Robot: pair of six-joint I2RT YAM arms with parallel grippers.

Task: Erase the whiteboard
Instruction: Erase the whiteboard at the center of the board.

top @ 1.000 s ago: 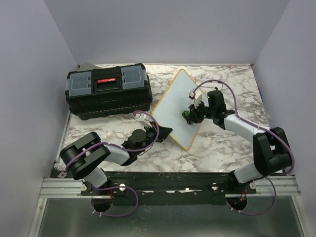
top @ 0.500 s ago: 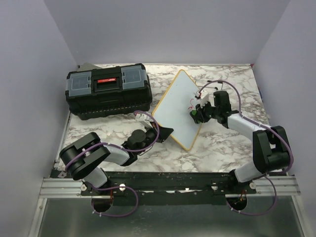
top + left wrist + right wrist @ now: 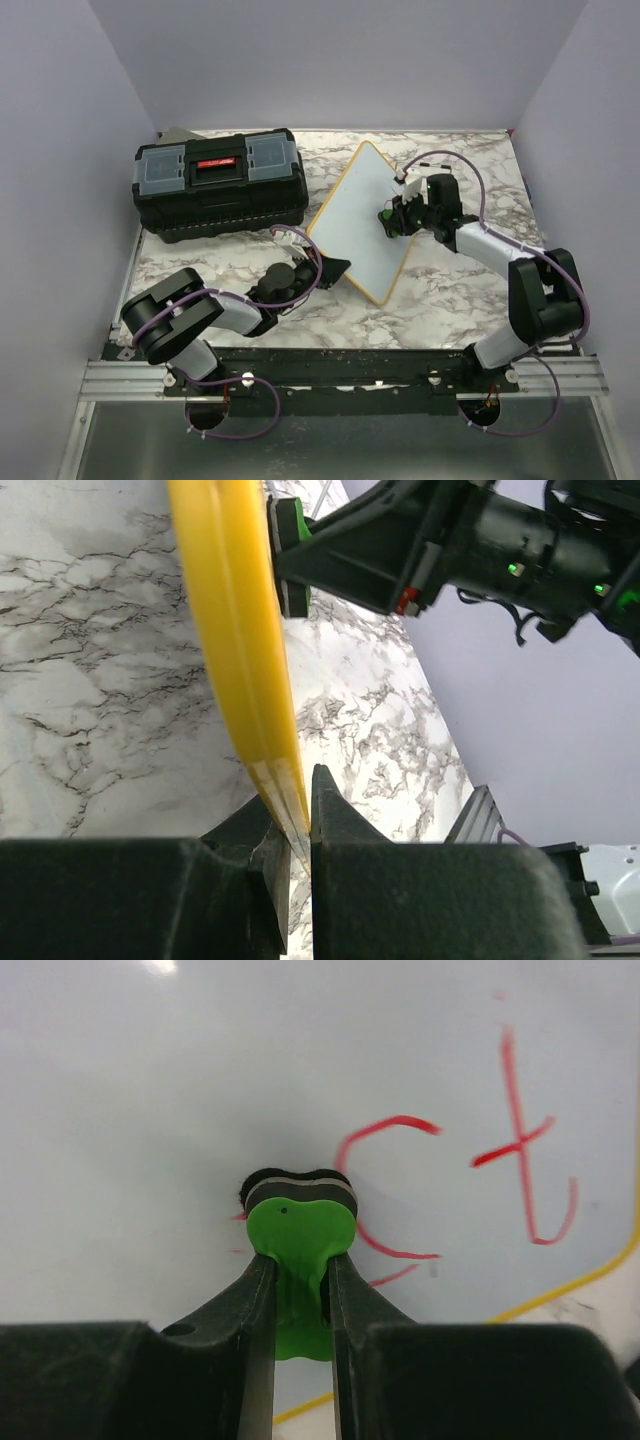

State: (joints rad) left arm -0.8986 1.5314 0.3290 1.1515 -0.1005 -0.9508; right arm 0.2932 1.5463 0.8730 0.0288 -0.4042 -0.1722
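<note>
The whiteboard, white with a yellow frame, stands tilted as a diamond at the table's middle. My left gripper is shut on its near-left frame edge; in the left wrist view the yellow frame runs up from between the jaws of the left gripper. My right gripper is shut on a green eraser and presses it against the board face. In the right wrist view the green eraser with its black felt touches the whiteboard beside red handwriting, held by the right gripper.
A black toolbox with grey lid compartments and a red handle label sits at the back left, close to the board's left corner. Marble tabletop surrounds the board. Purple-grey walls enclose the back and both sides.
My right gripper has slid the eraser across the board, first right, then up and back left. The left gripper and the board stay put.
</note>
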